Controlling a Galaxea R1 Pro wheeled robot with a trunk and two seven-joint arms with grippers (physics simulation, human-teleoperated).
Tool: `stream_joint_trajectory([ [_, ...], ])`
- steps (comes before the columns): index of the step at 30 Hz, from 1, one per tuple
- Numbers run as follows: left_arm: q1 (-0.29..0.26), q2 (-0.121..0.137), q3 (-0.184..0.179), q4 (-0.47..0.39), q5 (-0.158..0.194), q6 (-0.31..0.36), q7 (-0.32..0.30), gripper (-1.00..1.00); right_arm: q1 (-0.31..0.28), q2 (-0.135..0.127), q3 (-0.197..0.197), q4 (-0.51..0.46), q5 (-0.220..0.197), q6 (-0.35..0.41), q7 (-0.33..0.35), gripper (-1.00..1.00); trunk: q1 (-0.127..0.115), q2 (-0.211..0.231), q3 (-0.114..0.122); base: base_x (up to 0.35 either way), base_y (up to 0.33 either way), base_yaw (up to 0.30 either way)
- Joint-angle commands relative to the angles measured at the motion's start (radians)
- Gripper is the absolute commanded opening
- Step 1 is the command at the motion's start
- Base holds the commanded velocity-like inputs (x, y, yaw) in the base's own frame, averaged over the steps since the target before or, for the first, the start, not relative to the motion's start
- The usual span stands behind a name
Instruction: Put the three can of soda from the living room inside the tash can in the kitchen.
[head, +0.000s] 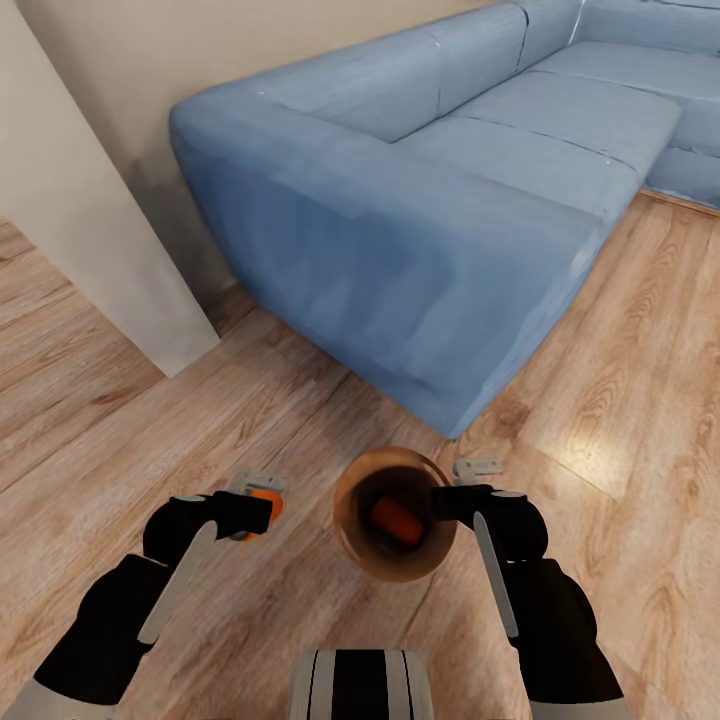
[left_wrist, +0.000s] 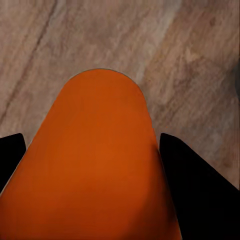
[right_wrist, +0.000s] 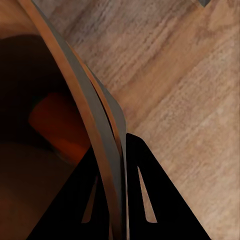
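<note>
**Blue sofa over a plank floor**

A large blue sectional sofa (head: 450, 190) is filling the head view from about 10 o'clock round to 2 o'clock, its near corner reaching down toward the centre. Its seat cushions are running away toward 1 o'clock, where the sofa is turning a corner. A beige wall (head: 200, 45) is standing behind it at 11 o'clock. A pale wall corner (head: 80, 220) is jutting in at 9 o'clock, touching the floor. Warm wooden planks (head: 120, 440) are covering the floor, and a bright patch of light (head: 590, 440) is glinting on them at 4 o'clock.
</note>
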Motion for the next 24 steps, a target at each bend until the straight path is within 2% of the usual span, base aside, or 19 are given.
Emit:
stream_joint_trajectory([
  [1, 0.0, 0.019, 0.006, -0.002, 0.02, 0.0, 0.0, -1.0, 0.0, 0.0, 0.0, 0.0, -0.023, 0.0, 0.003, -1.0, 0.0, 0.0, 0.0, 0.0, 0.0, 0.0],
  [3, 0.0, 0.036, 0.011, -0.003, 0.027, 0.0, -0.001, -1.0, 0.0, 0.0, 0.0, 0.001, -0.023, 0.0, 0.003, -1.0, 0.0, 0.0, 0.0, 0.0, 0.0, 0.0],
  [4, 0.0, 0.06, 0.017, -0.004, 0.037, 0.0, -0.005, -1.0, 0.0, 0.0, -0.001, 0.0, -0.023, 0.0, 0.003, -1.0, 0.0, 0.0, 0.0, 0.0, 0.0, 0.0],
  [5, 0.0, 0.067, 0.018, -0.004, 0.041, 0.0, -0.009, -1.0, 0.0, 0.0, -0.001, 0.0, -0.023, 0.0, 0.003, -1.0, 0.0, 0.0, 0.0, 0.0, 0.0, 0.0],
  [6, 0.0, 0.101, 0.029, -0.005, 0.076, -0.001, -0.058, -1.0, 0.0, 0.0, -0.002, 0.0, -0.023, 0.0, 0.003, -1.0, 0.0, 0.0, 0.0, 0.0, 0.0, 0.0],
  [8, 0.0, 0.152, 0.055, -0.005, 0.137, -0.001, -0.172, -1.0, 0.0, 0.0, -0.002, 0.0, -0.023, 0.0, 0.003, -1.0, 0.0, 0.0, 0.0, 0.0, 0.0, 0.0],
  [9, 0.0, 0.182, 0.071, -0.005, 0.162, -0.001, -0.245, -1.0, 0.0, 0.0, -0.003, 0.0, -0.023, 0.0, 0.003, -1.0, 0.0, 0.0, 0.0, 0.0, 0.0, 0.0],
  [10, 0.0, 0.237, 0.093, -0.005, 0.189, -0.001, -0.389, -1.0, 0.0, 0.0, -0.002, 0.0, -0.023, 0.0, 0.003, -1.0, 0.0, 0.0, 0.0, 0.0, 0.0, 0.0],
  [11, 0.0, 0.256, 0.098, -0.005, 0.196, -0.001, -0.445, -1.0, 0.0, 0.0, -0.001, 0.0, -0.023, 0.0, 0.003, -1.0, 0.0, 0.0, 0.0, 0.0, 0.0, 0.0],
  [13, 0.0, 0.284, 0.106, -0.005, 0.207, -0.001, -0.535, -1.0, 0.0, 0.0, 0.0, 0.0, -0.023, 0.0, 0.003, -1.0, 0.0, 0.0, 0.0, 0.0, 0.0, 0.0],
  [16, 0.0, 0.298, 0.107, -0.005, 0.218, -0.001, -0.625, -1.0, 0.0, 0.0, 0.001, 0.001, -0.023, 0.0, 0.003, -1.0, 0.0, 0.0, 0.0, 0.0, 0.0, 0.0],
  [17, 0.0, 0.301, 0.109, -0.005, 0.22, -0.001, -0.687, -1.0, 0.0, 0.0, 0.001, 0.001, -0.023, 0.0, 0.003, -1.0, 0.0, 0.0, 0.0, 0.0, 0.0, 0.0],
  [20, 0.0, 0.32, 0.114, -0.004, 0.221, 0.0, -0.784, -1.0, 0.0, 0.0, 0.0, 0.0, -0.023, 0.0, 0.003, -1.0, 0.0, 0.0, 0.0, 0.0, 0.0, 0.0],
  [22, 0.0, 0.331, 0.116, -0.004, 0.224, 0.0, -0.821, -1.0, 0.0, 0.0, -0.001, 0.0, -0.023, 0.0, 0.003, -1.0, 0.0, 0.0, 0.0, 0.0, 0.0, 0.0],
  [24, 0.0, 0.348, 0.117, -0.004, 0.24, 0.0, -0.895, -1.0, 0.0, -0.001, -0.003, 0.0, -0.023, 0.0, 0.003, -1.0, 0.0, 0.0, 0.0, 0.0, 0.0, 0.0],
])
